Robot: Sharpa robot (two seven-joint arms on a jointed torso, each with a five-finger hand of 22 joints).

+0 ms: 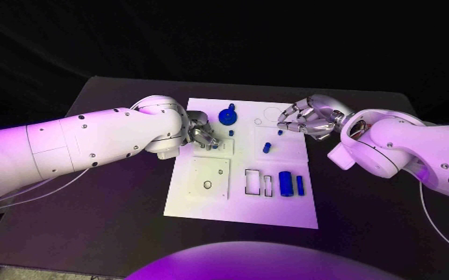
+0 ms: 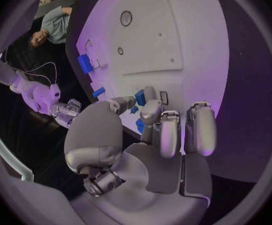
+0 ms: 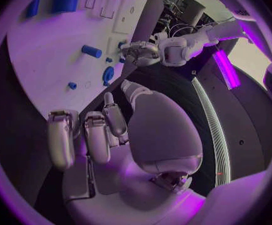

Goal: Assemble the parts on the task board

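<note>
White task board (image 1: 201, 205) lies flat mid-table. Blue parts on it: round knob (image 1: 228, 117) (far end), small peg (image 1: 266, 147) centrally, two cylinders (image 1: 291, 183) in near slots.

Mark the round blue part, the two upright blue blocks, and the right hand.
round blue part (image 1: 228, 116), head view, top face
upright blue blocks (image 1: 285, 183), head view, the larger block's middle
right hand (image 1: 304, 116), head view, middle of the hand

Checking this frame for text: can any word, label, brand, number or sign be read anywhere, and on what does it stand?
None can be read.
White task board: outlines and holes, no lettering.
Blue parts: unmarked.
Left hand and right hand: no readable marking.
</note>
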